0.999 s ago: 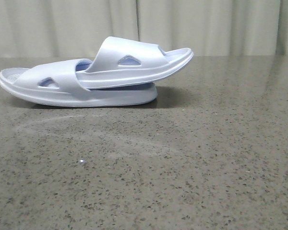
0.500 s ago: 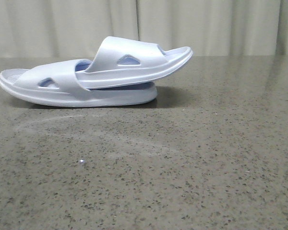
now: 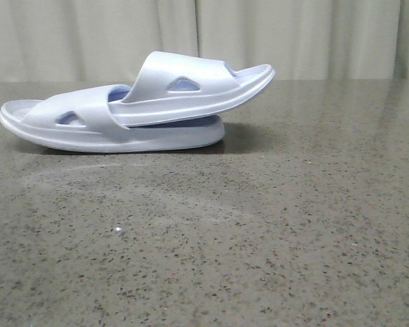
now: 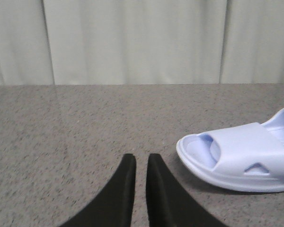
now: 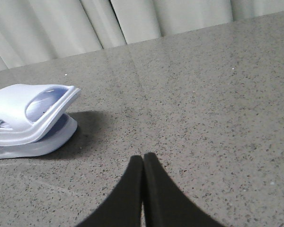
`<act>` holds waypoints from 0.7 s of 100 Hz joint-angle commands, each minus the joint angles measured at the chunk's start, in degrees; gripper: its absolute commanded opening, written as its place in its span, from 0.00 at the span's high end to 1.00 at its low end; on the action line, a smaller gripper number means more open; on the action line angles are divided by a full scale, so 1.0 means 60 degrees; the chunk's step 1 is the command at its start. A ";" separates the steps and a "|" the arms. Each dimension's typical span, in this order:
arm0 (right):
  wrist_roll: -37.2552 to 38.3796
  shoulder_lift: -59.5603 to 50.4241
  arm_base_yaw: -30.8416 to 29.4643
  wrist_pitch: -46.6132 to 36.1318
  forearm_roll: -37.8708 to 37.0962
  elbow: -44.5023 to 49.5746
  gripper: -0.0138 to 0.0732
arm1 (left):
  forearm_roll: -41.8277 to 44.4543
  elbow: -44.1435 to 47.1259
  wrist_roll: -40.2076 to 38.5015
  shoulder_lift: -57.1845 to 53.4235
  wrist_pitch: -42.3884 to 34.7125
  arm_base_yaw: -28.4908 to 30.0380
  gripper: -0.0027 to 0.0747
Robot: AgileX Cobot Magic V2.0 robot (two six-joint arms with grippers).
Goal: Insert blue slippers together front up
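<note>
A dark speckled stone worktop (image 3: 273, 231) filled the lower part of the front view, its polished surface flecked with pale and black grains. Soft light left a faint sheen across it, with a paler smear near the left side. Behind its far edge hung a pale grey-white curtain (image 3: 307, 37) in vertical folds, closing off the whole background.

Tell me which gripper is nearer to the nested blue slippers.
Left, judging by the wrist views. The left gripper sits close beside the lower slipper. The right gripper is farther off, with open table and shadow before the slippers. Neither touches them.
</note>
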 commanded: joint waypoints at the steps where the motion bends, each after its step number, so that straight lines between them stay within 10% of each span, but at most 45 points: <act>1: -0.0104 0.0005 -0.0011 0.0067 0.0247 -0.0274 0.94 | 0.3008 0.0587 -0.3211 -0.0719 -0.0960 0.0239 0.94; 70: -0.0104 0.0005 -0.0011 0.0067 0.0247 -0.0274 0.94 | 0.3564 0.2011 -0.3951 -0.3560 0.1669 0.1353 0.94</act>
